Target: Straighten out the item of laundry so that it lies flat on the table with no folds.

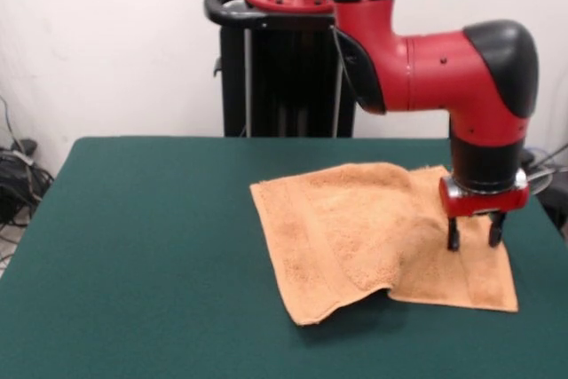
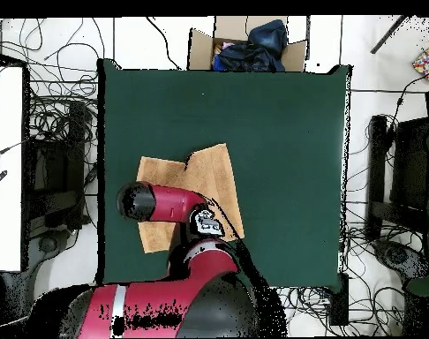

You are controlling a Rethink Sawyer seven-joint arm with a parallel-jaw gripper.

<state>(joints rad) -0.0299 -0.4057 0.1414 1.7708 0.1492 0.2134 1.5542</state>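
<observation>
We see the gripper (image 1: 474,236), jaws apart and empty, tips touching or just above the peach towel (image 1: 355,228), which lies partly folded on the green table (image 1: 151,246).

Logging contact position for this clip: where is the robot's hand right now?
In the front view the hand is open, at the right part of the towel, fingertips on or just above the cloth, right of its raised fold.

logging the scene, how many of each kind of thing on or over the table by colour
peach towel: 1
dark green table: 1
red and black arm with end effector: 1
total: 3
</observation>
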